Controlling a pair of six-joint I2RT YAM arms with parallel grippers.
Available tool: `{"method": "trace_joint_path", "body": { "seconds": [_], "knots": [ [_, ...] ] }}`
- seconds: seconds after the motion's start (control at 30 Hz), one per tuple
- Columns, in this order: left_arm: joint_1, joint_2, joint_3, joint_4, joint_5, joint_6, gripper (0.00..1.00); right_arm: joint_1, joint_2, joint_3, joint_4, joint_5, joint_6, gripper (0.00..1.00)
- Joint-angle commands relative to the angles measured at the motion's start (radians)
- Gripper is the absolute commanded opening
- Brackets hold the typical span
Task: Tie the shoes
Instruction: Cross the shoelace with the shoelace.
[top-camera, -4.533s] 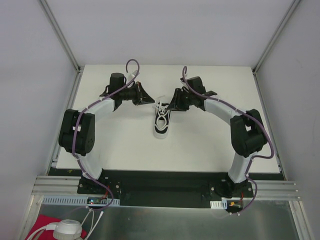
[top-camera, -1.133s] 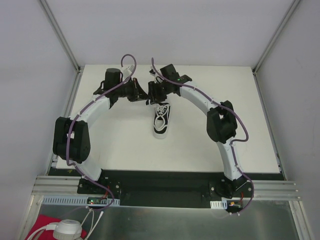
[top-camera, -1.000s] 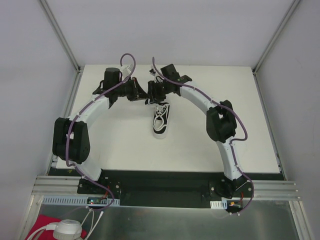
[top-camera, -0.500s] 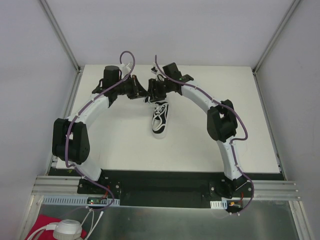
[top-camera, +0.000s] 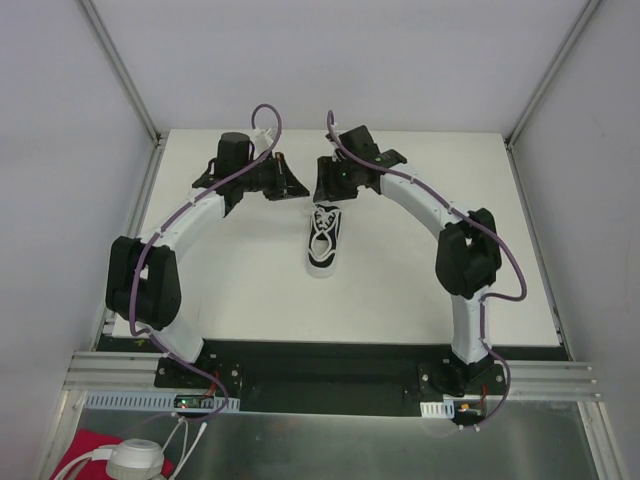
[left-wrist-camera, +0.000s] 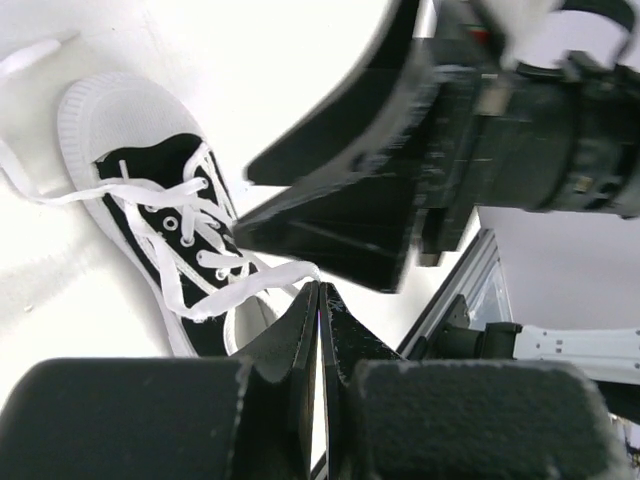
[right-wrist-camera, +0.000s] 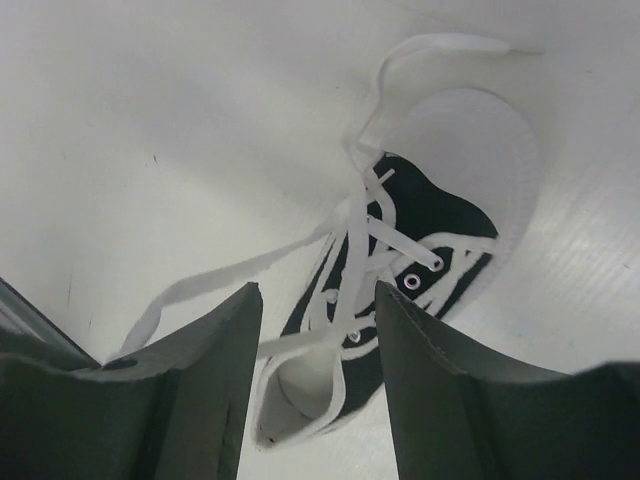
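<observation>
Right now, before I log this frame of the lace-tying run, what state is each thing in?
Black sneaker: upright on its sole.
White laces: untied, loose ends spread out.
Left gripper: shut, with a lace strand running into its tips.
Right gripper: open, over the sneaker.

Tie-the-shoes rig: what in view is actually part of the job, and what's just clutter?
Job:
- black sneaker
- white laces, loose
- left gripper, shut
- right gripper, open over the shoe

Lying about:
- red cloth
- white round item with cable

Both are at the bottom left of the top view.
</observation>
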Motion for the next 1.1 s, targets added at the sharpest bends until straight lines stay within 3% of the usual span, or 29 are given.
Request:
{"method": "trace_joint_path", "body": {
  "seconds": [0.0,0.23,0.43,0.73,1.07],
  "knots": [
    [0.0,-0.032,0.021,0.005,-0.045,0.025,0.0,-0.007,-0.137,-0.064,0.008,0.124,-0.032,0.52],
    [-0.025,-0.075,0.086,-0.107,-0.138,0.108,0.0,-0.006,-0.252,-0.238,0.128,0.092,0.017,0.52],
    [-0.086,-0.072,0.235,-0.285,-0.278,0.232,0.0,-0.006,-0.243,-0.227,0.126,0.075,0.031,0.52],
    [-0.118,0.024,0.407,-0.417,-0.298,0.311,0.0,-0.006,-0.198,-0.212,0.128,0.04,0.051,0.52],
    [-0.12,0.015,0.308,-0.417,-0.315,0.294,0.0,-0.018,-0.191,-0.23,0.134,0.047,0.047,0.51]
  ]
}}
